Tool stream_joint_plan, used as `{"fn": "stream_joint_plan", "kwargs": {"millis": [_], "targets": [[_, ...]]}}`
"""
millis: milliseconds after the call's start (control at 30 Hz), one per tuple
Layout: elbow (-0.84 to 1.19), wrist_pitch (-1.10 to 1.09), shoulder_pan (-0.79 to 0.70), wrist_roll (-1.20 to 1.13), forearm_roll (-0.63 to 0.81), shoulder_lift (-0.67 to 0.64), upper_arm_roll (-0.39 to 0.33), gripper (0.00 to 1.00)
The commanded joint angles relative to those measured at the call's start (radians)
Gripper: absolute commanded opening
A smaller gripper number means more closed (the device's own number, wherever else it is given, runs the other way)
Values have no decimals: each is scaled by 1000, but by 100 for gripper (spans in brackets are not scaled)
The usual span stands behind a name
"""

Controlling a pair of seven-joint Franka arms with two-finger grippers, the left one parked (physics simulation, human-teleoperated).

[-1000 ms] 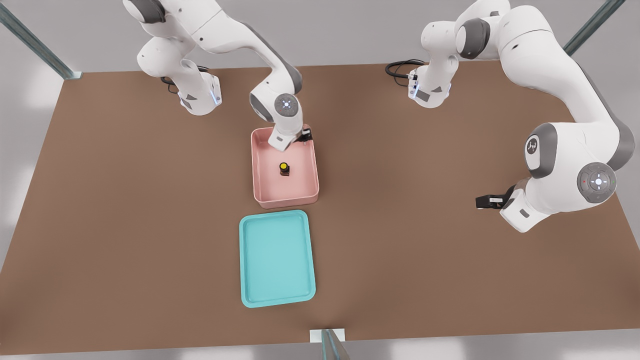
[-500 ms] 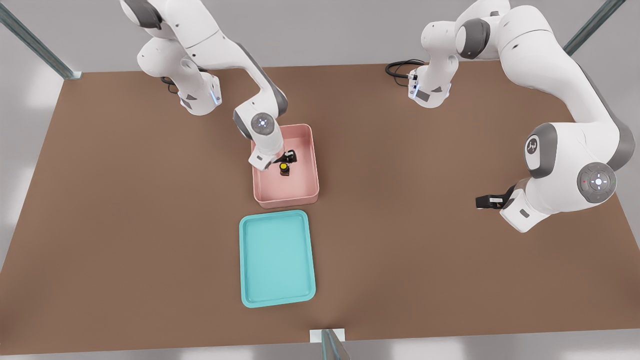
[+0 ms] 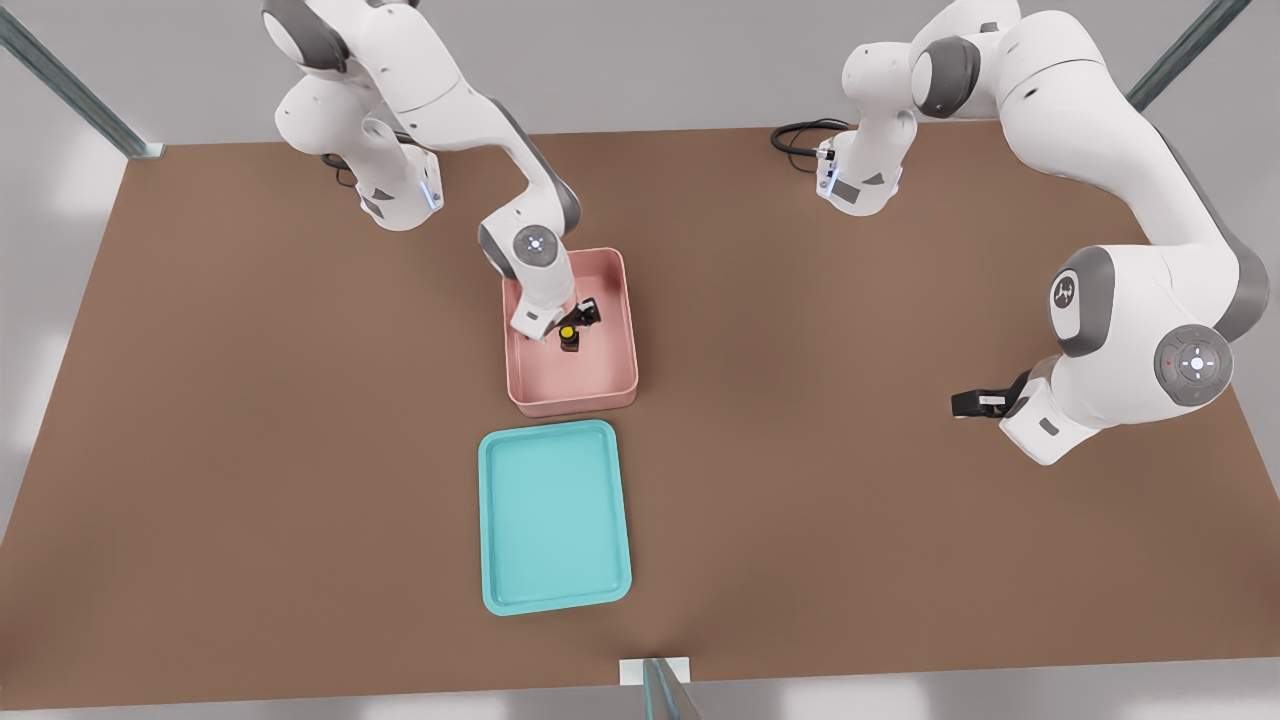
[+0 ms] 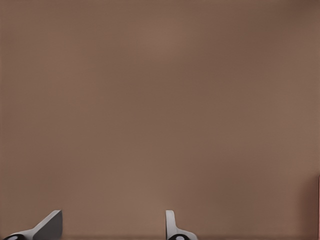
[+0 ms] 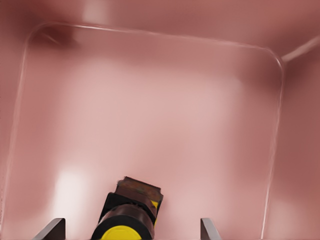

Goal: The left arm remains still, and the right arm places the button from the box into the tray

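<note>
The pale pink box (image 3: 570, 405) stands mid-table, and the tiny button (image 3: 568, 337) with its yellow top sits upright on the box floor. My gripper (image 3: 578, 319) hangs inside the box directly over the button, reaching in from the box's far side. In the right wrist view the gripper (image 5: 131, 223) is open. Its fingertips (image 5: 56, 226) stand wide on either side of the button (image 5: 127, 215) without touching it, above the box floor (image 5: 150, 115). The turquoise tray (image 3: 553, 515) lies empty just in front of the box.
The parked arm's gripper (image 3: 975, 402) hovers over the brown table (image 3: 250, 400) at the front view's right. Black cables (image 3: 800, 135) lie at the table's back edge. A metal post (image 3: 660, 690) stands at the front edge.
My gripper moved from the box's back wall down into the box and now hangs over the button. Box, button and tray have not shifted.
</note>
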Motion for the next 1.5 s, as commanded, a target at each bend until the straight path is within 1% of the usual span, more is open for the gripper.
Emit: {"fn": "stream_joint_plan", "kwargs": {"millis": [0,200,233,267,300,367,400,500,533,633,767,833,867,900,933,967,1033,1100,1133,1167,1200,1233,1300,1367,1400,1467], "targets": [[1,52,0,-27,2,14,2,100],[-4,82,2,-27,2,35,2,100],[-4,82,2,-27,2,35,2,98],[-4,82,2,-27,2,35,2,89],[-4,82,2,-25,2,35,3,69],[-4,80,2,-25,2,35,3,56],[-4,79,2,-15,2,34,3,50],[1,71,0,10,2,31,6,48],[3,69,0,22,2,29,11,45],[22,22,-2,56,3,0,25,45],[134,-204,-6,36,2,-81,22,45],[214,-293,-18,-68,2,-87,-41,45],[262,-337,-20,-130,2,-84,-95,45],[317,-360,-71,-194,2,-69,-103,45],[395,-379,-92,-208,2,-27,-104,45],[516,-453,-92,-205,3,20,-103,45],[680,-468,-126,-223,2,141,-101,45],[796,-463,-175,-277,3,255,-101,45],[796,-455,-221,-377,9,272,-103,45],[799,-452,-239,-464,95,290,-112,45],[829,-437,-239,-489,114,333,-132,45],[843,-397,-252,-489,114,362,-135,45],[929,-392,-267,-484,127,431,-135,45],[978,-392,-282,-484,140,467,-135,45],[981,-394,-293,-483,143,467,-133,100],[984,-394,-304,-484,167,467,-132,100]]}}
